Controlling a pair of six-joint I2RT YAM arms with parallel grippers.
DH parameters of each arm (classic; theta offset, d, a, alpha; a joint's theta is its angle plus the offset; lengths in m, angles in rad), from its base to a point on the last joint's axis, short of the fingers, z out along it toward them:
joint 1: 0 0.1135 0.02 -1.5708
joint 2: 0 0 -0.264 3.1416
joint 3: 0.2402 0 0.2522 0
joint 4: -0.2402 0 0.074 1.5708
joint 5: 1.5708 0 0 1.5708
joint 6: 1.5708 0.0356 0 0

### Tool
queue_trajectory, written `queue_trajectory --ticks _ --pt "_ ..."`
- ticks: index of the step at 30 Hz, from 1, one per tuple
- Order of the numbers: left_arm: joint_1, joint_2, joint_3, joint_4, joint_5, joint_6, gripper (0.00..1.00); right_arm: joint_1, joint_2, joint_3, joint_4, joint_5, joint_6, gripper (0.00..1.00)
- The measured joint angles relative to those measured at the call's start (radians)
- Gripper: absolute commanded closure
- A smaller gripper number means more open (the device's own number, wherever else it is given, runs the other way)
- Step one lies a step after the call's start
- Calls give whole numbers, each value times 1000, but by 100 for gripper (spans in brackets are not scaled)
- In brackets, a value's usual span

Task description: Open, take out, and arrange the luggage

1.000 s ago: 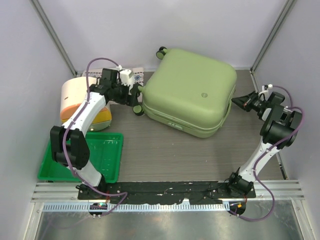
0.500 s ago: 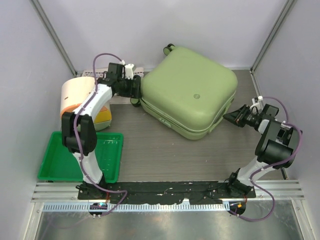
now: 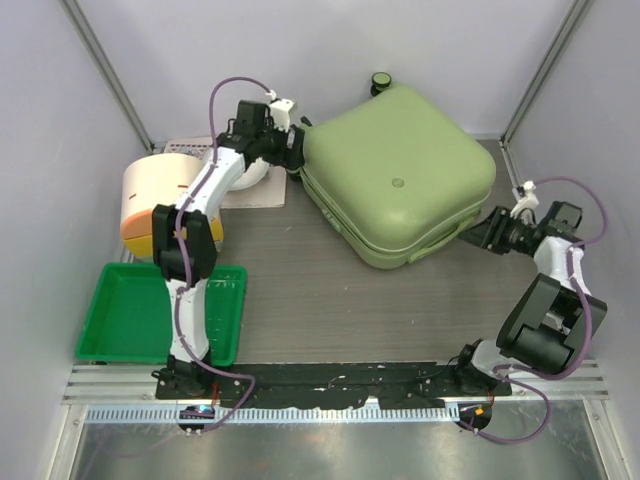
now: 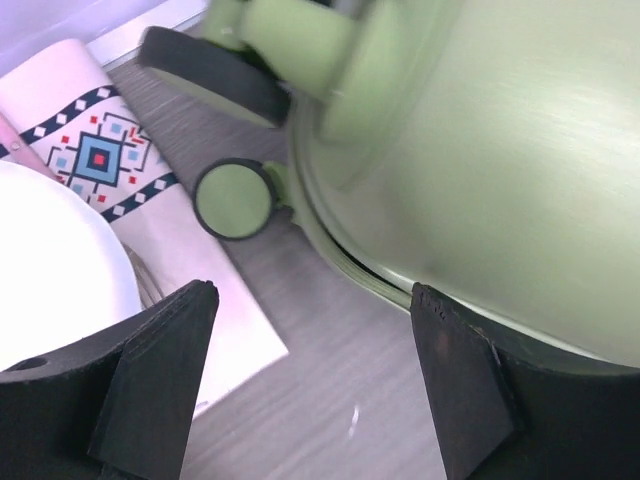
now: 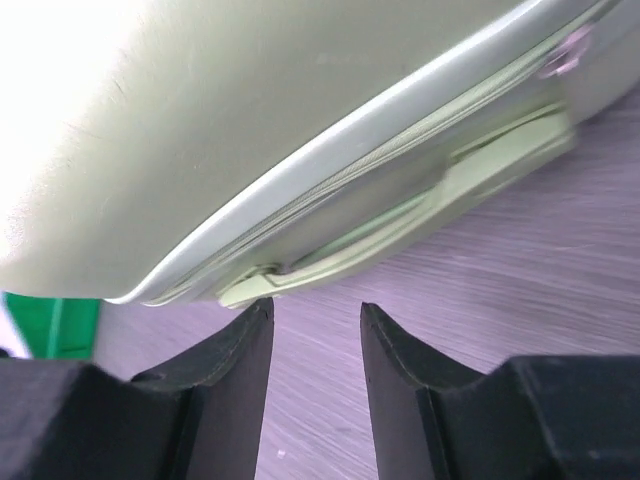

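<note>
The closed luggage (image 3: pixel 400 175) lies far back on the table (image 3: pixel 300 300), left claw (image 4: pixel 312 300) and right claw (image 5: pixel 316 312) both apart and empty, so pulling its zipper (image 5: pixel 400 150) may just slide it.

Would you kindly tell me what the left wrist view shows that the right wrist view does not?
Only the left wrist: wheels of the luggage and a patterned cloth. Only the right wrist: the side handle and a sliver of the green tray. Both: the luggage itself, the wood-grain table and an open, empty gripper: the left gripper there, the right gripper here.
</note>
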Motion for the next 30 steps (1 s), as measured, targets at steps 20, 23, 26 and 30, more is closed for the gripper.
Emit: queue_trajectory --ticks 20,23,26,30 --pt "-204 -651 -570 -79 223 251 18 -34 193 247 25 102 -394 49" --pt "-230 -650 -599 -98 241 257 18 -21 209 247 83 102 -401 50" --pt "-259 -650 -616 -98 251 270 18 -20 245 248 136 108 -401 50" --pt "-297 -650 -624 -99 264 273 18 -11 287 249 177 122 -405 50"
